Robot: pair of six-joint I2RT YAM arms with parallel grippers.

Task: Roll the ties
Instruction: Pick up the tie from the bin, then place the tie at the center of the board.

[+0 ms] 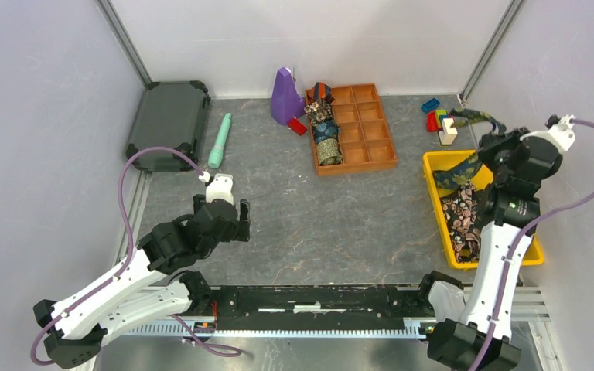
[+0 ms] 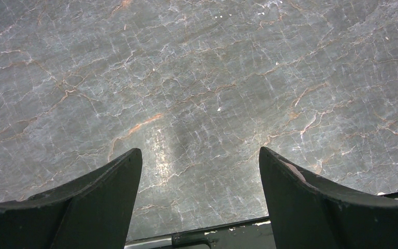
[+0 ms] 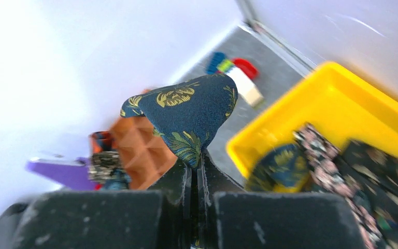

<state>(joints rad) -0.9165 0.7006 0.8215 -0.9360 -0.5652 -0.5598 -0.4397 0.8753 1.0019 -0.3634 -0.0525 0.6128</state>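
Note:
In the right wrist view my right gripper (image 3: pixel 197 155) is shut on a navy-gold tie (image 3: pixel 186 111), whose pinched end stands up above the fingertips. Seen from the top, that gripper (image 1: pixel 489 133) hovers over the far end of the yellow bin (image 1: pixel 431 166), and the navy-gold tie (image 1: pixel 462 171) trails from it down into the bin. A black-pink tie (image 1: pixel 462 220) lies loose in the bin. Several rolled ties (image 1: pixel 325 131) fill the left column of the orange tray (image 1: pixel 371 124). My left gripper (image 1: pixel 232 212) is open with nothing between its fingers, low over bare table (image 2: pixel 199 155).
A dark green case (image 1: pixel 168 124) lies at the back left, with a mint-green stick (image 1: pixel 220 141) beside it. A purple object (image 1: pixel 285 97) stands by the tray. Toy blocks (image 1: pixel 439 120) lie behind the bin. A black rail (image 1: pixel 317 301) runs along the near edge.

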